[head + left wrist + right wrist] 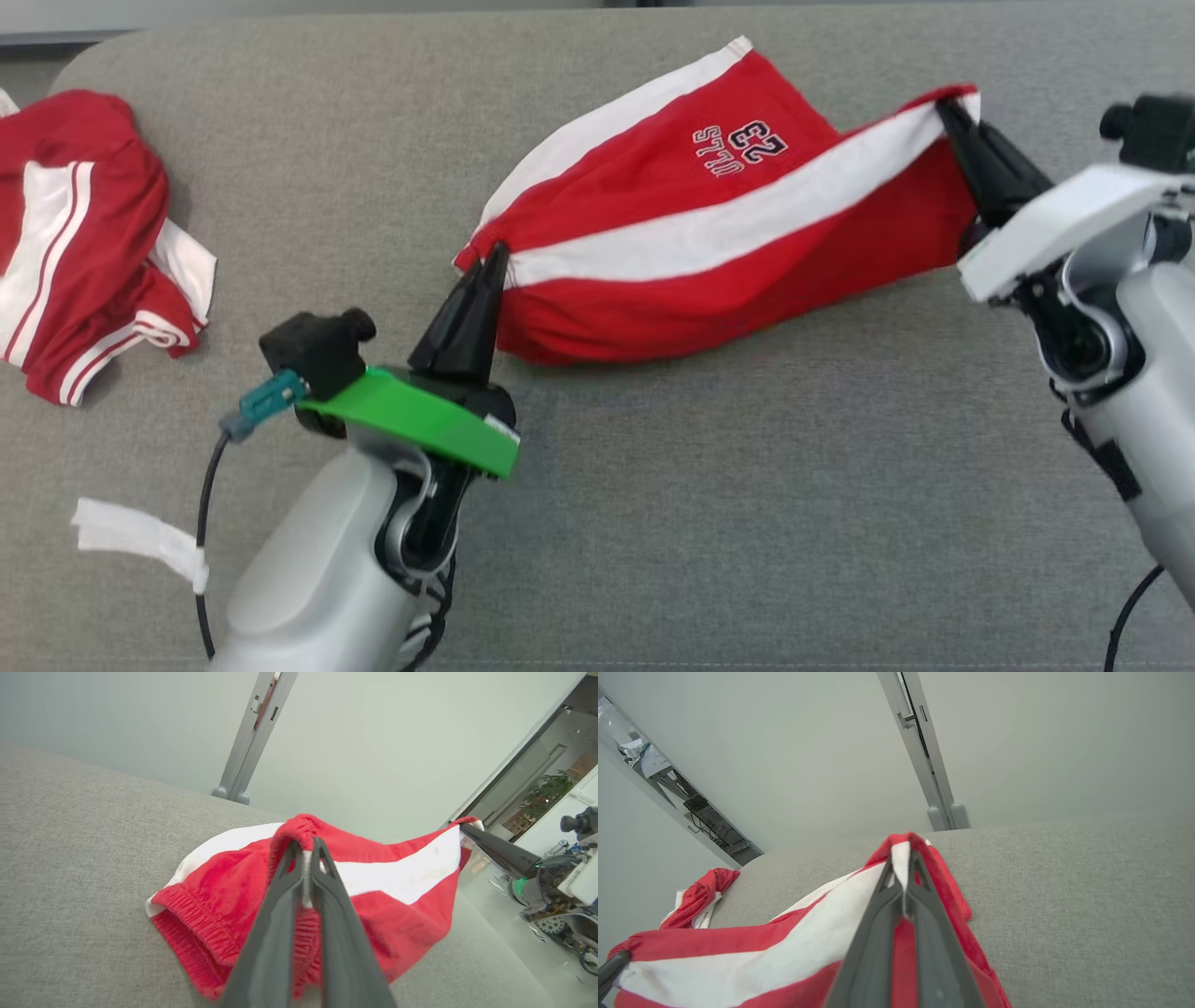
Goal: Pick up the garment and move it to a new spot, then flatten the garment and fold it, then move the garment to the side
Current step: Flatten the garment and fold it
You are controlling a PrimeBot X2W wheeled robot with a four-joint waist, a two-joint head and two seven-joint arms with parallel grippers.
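Held up stretched over the middle of the grey woven cushion, open room all round: red-and-white garment (soft knit), left gripper clenched on its elastic waistband, right gripper pinching the far corner.

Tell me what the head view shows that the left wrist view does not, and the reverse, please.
Head view: a second garment at the left, a white strip, the print on the shorts. Left wrist view: the gathered waistband, a door post, a plant. Both: the shorts, stretched between the left gripper and right gripper, each shut on an edge, over grey fabric.
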